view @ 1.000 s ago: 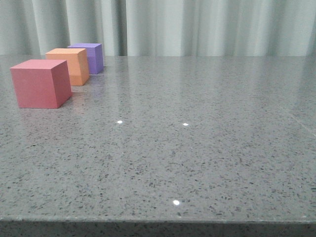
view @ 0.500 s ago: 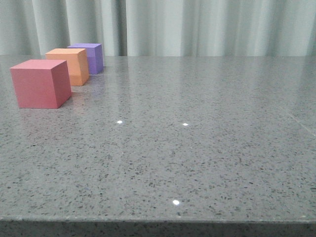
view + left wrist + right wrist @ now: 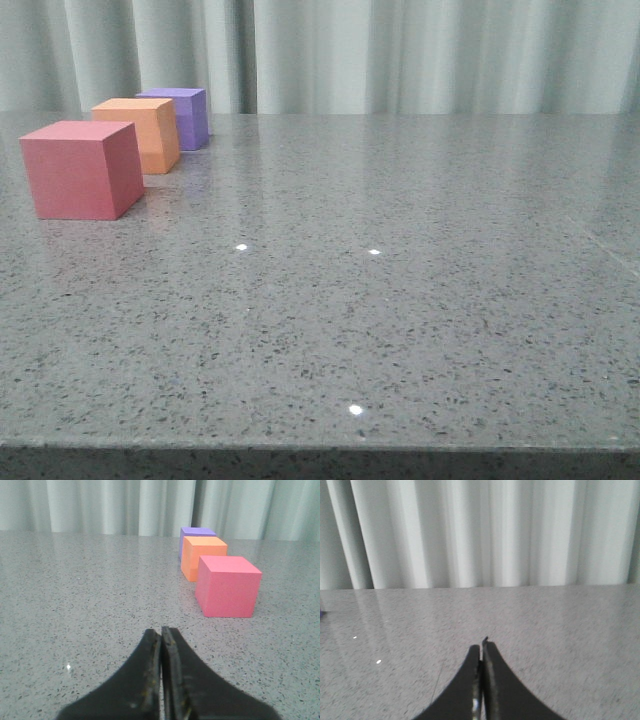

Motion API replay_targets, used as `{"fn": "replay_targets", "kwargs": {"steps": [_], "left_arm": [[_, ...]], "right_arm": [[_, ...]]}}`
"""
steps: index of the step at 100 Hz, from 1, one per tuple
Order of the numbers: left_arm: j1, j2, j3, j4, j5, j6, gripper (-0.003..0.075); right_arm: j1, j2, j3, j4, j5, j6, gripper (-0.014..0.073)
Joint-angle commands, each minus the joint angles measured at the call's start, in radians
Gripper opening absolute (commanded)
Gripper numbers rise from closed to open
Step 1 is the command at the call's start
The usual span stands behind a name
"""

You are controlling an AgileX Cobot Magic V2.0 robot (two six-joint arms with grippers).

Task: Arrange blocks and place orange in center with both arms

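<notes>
Three cubes stand in a row at the far left of the grey stone table: a red-pink cube nearest, an orange cube in the middle, a purple cube farthest. In the left wrist view the red-pink cube, orange cube and purple cube lie ahead of my left gripper, which is shut and empty, well short of them. My right gripper is shut and empty over bare table. Neither gripper shows in the front view.
A pale pleated curtain hangs behind the table's far edge. The table's front edge runs along the bottom of the front view. A sliver of purple shows at the edge of the right wrist view.
</notes>
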Motion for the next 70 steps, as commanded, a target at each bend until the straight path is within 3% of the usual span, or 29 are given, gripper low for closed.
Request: {"fn": "replay_targets", "kwargs": {"steps": [1,19,39,70], "left_arm": [[0.0,-0.037,0.041,-0.007,-0.082,-0.01,-0.002],[0.0,-0.037,0.041,-0.007,-0.082,-0.01,-0.002],[0.0,-0.037,0.041,-0.007,-0.082,-0.01,-0.002],[0.0,-0.037,0.041,-0.007,-0.082,-0.01,-0.002]], "right_arm": [[0.004,-0.05,0.033,0.038,-0.097,-0.007,-0.0069],[0.004,-0.164,0.149,0.038,-0.125,-0.007,-0.0069],[0.004,-0.262,0.272,0.038,-0.253,-0.007,-0.0069],[0.004,-0.283,0.268,0.038,-0.222,-0.007,-0.0069]]}}
